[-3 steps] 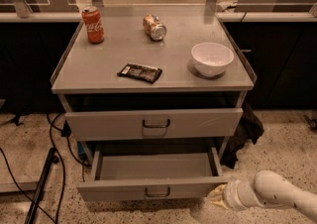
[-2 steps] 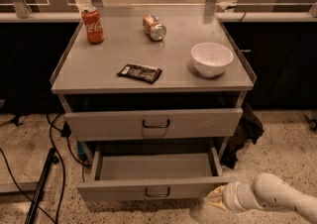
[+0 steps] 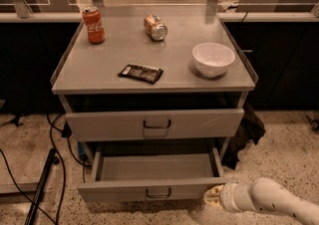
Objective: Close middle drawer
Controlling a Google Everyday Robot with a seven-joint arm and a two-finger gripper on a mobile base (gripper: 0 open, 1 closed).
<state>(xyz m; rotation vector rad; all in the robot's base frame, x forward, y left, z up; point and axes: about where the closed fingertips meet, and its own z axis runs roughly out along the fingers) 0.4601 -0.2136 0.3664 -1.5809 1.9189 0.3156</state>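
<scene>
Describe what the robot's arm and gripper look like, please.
The arm is a smooth, off-white rounded tube coming in from the lower right, with a ringed white collar before the wrist. No cables show on it. The gripper is a small, pale yellowish end piece, sitting by the right end of the open middle drawer front.
</scene>
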